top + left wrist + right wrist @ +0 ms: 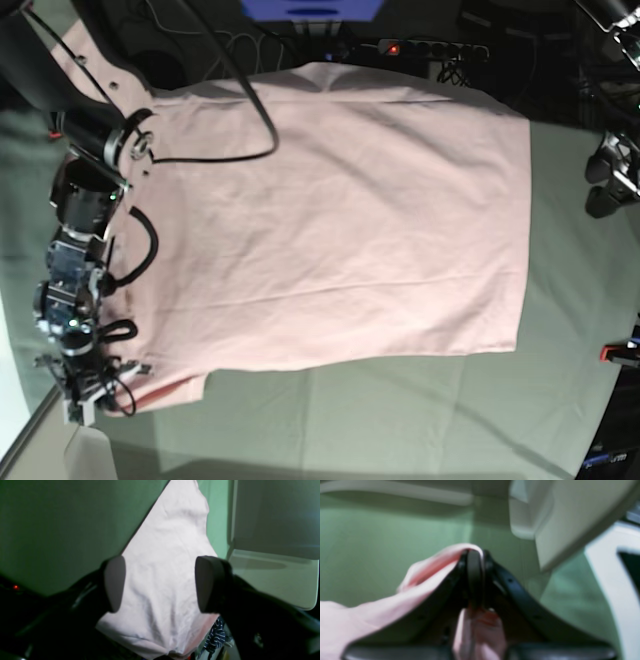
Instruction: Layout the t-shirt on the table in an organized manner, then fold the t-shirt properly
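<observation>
Presently, the pale pink cotton t-shirt (340,215) is spread plain-side up on the grey-green cloth-covered table (400,420), its edge pinched by the right gripper (475,577), the left gripper (160,583) gaping empty, so release should be gentle.

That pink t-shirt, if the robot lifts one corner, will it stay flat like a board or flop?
Probably flop: the t-shirt shows soft creases lying on the table, and the bit pinched in the right hand droops away in a loose fold. It looks thin, so likely light, and pushing would probably bunch it.
</observation>
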You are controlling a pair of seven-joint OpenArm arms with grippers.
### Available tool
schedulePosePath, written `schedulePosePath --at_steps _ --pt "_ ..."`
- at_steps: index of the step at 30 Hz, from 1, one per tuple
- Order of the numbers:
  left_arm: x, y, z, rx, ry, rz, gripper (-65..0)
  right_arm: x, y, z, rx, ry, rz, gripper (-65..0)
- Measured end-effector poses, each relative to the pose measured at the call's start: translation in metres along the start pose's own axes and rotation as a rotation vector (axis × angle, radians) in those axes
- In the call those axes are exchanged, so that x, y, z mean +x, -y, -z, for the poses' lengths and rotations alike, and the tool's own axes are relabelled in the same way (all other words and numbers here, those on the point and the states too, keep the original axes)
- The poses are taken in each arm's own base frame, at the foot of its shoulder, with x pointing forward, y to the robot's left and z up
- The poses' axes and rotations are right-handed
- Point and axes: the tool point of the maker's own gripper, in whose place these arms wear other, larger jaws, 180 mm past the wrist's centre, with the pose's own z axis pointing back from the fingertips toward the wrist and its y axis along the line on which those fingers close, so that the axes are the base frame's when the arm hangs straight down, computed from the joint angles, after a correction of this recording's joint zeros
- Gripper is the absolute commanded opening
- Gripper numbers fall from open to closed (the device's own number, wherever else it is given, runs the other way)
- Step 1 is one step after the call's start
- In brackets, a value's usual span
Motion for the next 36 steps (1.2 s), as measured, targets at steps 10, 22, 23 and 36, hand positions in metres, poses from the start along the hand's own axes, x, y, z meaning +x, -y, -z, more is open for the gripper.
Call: schedulePosePath --at_steps 10,22,23,36 --pt "-0.003 -0.004 -0.002 0.01 -0.007 -0.004 -22.4 -0.009 0.012 0.018 -0.061 -0.071 0.055 -28.2" --pt "-0.004 -0.004 -0.001 0.008 -0.008 -0.003 -22.4 -0.024 -0.047 0.0 0.137 -0.057 -0.085 -27.8" --pt "-0.003 -0.004 -0.002 0.009 -0.007 -0.001 -22.4 -0.042 -0.05 -0.004 0.149 -0.093 -0.096 -27.9" --pt "-0.012 0.055 0.088 0.026 0.006 0.174 -28.2 -0.128 -0.024 -0.053 0.115 -0.218 -0.167 -38.2"
